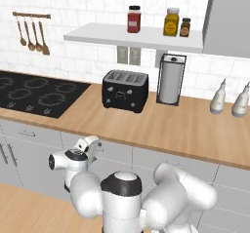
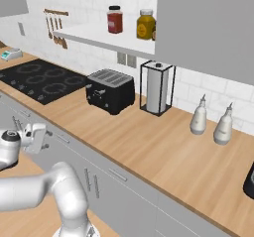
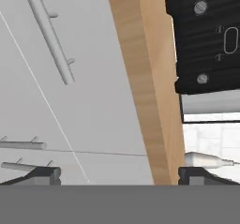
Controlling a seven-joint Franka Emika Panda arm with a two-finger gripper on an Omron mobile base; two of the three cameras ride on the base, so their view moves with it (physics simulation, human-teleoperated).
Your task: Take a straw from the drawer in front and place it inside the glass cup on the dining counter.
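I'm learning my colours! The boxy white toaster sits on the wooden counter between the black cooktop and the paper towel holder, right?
Almost. The boxy toaster is black, not white, as the left base view shows. It does sit on the wooden counter between the black cooktop and the paper towel holder.

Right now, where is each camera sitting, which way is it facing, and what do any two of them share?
Left base view: behind the arm's left, looking forward and down at the wall-side counter; white arm and claw show below.
Right base view: behind the arm's right, facing the same counter; arm at lower left.
Hand view: on the hand, rolled, close to the drawer front and its bar handle; open claw at bottom.
Shared: both base views show the black toaster, paper towel holder and cooktop.
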